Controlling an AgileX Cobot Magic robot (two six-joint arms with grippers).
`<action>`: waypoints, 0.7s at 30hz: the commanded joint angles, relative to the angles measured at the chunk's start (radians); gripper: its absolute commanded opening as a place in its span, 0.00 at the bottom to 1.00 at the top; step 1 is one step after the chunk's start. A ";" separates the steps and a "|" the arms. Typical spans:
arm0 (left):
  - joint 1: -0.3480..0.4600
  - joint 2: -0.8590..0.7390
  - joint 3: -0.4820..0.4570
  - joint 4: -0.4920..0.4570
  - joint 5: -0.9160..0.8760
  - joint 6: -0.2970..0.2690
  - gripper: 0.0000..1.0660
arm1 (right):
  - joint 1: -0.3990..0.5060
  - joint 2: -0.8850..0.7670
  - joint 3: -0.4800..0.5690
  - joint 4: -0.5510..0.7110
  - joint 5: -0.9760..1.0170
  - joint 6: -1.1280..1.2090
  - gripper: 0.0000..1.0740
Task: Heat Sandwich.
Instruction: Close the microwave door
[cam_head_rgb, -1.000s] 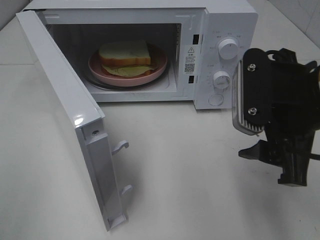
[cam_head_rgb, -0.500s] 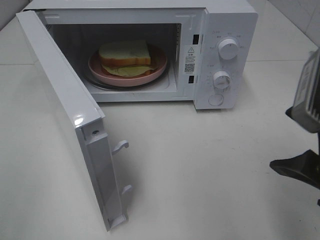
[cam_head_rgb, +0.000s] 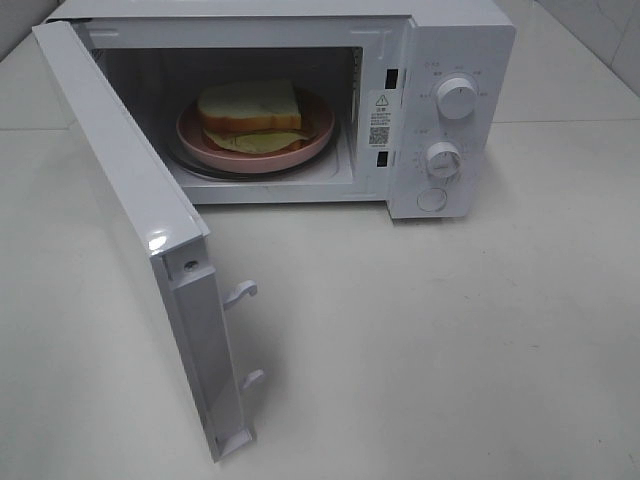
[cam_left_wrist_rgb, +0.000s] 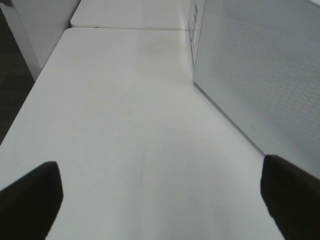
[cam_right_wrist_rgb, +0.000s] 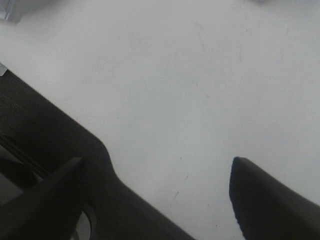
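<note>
Exterior high view: the right arm, which filled the right edge a second ago, has left the frame, so neither arm shows here now. A white microwave (cam_head_rgb: 440, 110) fills the upper half, its door (cam_head_rgb: 130, 220) swung wide toward the lower left. Inside, the sandwich (cam_head_rgb: 248, 105) sits on a pink plate (cam_head_rgb: 315, 135). Loading looks done; shutting the door and setting a knob (cam_head_rgb: 457, 98) likely remain. The table (cam_head_rgb: 450, 350) is pale and matte, with tiled wall at upper right. In the wrist views the left gripper (cam_left_wrist_rgb: 160, 197) and right gripper (cam_right_wrist_rgb: 157, 175) are both spread wide over the table, holding nothing.
</note>
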 joint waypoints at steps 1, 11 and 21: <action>0.001 -0.029 0.002 0.000 -0.001 0.001 0.97 | 0.000 -0.055 0.002 0.003 0.095 0.034 0.71; 0.001 -0.029 0.002 0.000 -0.001 0.001 0.97 | 0.000 -0.129 0.002 0.002 0.251 0.053 0.71; 0.001 -0.029 0.002 0.000 -0.001 0.001 0.97 | -0.161 -0.323 0.002 -0.001 0.273 0.040 0.71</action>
